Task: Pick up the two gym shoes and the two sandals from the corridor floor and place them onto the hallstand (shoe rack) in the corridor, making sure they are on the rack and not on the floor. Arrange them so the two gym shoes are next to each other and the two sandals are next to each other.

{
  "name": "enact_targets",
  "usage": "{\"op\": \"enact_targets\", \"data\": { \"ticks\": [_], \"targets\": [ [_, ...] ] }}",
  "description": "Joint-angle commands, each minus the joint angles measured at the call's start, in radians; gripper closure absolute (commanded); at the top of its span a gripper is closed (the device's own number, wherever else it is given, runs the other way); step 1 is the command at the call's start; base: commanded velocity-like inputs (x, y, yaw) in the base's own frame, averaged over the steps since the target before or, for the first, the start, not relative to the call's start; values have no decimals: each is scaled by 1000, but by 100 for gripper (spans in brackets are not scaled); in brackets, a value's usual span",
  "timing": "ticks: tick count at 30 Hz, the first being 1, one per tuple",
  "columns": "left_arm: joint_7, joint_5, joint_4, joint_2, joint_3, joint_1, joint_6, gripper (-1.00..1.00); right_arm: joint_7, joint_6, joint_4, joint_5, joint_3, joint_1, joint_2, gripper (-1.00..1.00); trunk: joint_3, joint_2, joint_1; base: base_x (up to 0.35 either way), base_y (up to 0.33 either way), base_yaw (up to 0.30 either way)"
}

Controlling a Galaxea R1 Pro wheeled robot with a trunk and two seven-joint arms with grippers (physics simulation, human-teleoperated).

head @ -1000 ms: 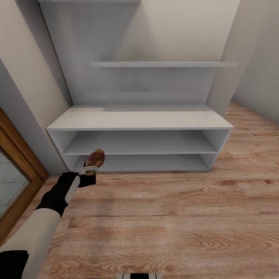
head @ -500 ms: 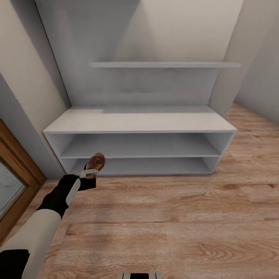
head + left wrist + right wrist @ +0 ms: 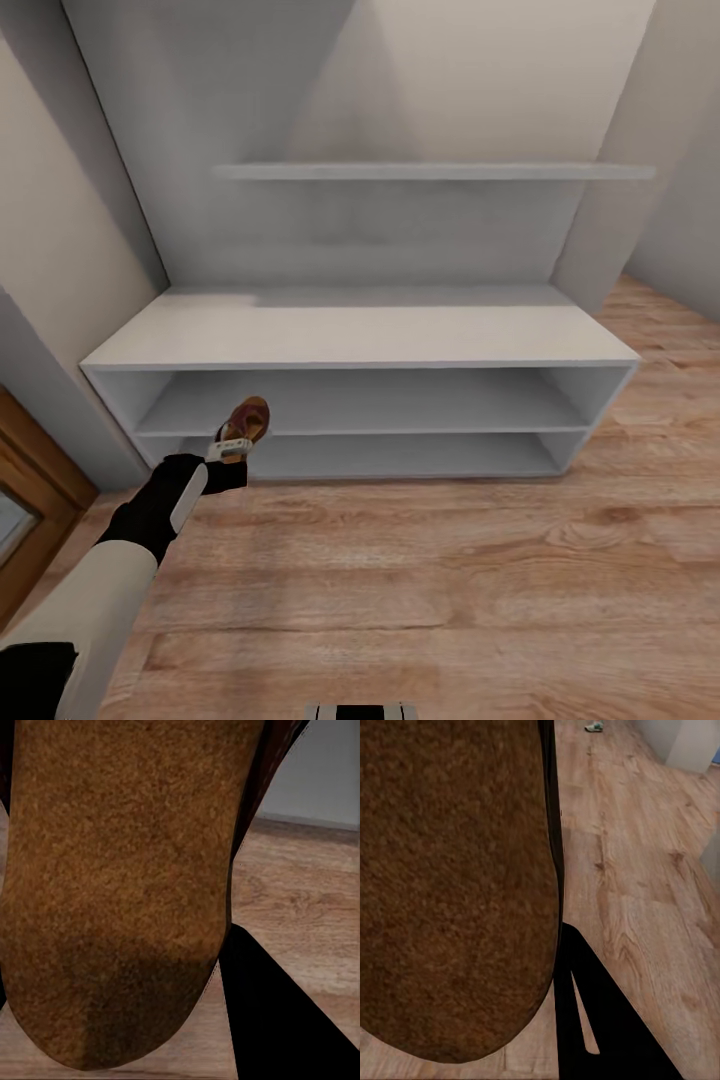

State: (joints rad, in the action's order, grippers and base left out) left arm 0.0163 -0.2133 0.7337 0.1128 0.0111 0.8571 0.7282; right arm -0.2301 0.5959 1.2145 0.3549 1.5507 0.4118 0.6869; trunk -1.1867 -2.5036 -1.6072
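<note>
Sandals, 1 per hand: my left hand (image 3: 232, 449) was clamped on a sandal (image 3: 246, 420) before the hallstand (image 3: 360, 340), right hand gripped the other sandal (image 3: 450, 885), ready for side-by-side shelving.

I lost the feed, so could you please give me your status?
Left claw shut on sandal. Right claw shut on second sandal. Hallstand ahead, path open.
</note>
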Motion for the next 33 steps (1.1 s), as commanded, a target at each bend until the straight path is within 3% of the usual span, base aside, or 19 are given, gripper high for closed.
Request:
{"op": "enact_targets", "data": {
  "ticks": [1, 21, 33],
  "targets": [
    [4, 0, 1, 1, 1, 0, 5, 100, -7, 5, 2, 7, 2, 2, 0, 100, -1, 0, 0, 343, 15, 0],
    [4, 0, 1, 1, 0, 0, -1, 100, -8, 5, 2, 7, 2, 1, 0, 100, -1, 0, 0, 303, 196, 0],
    [4, 1, 1, 1, 1, 0, -3, 100, -8, 4, 2, 7, 2, 1, 0, 100, -1, 0, 0, 229, -136, 0]
  ]
}}
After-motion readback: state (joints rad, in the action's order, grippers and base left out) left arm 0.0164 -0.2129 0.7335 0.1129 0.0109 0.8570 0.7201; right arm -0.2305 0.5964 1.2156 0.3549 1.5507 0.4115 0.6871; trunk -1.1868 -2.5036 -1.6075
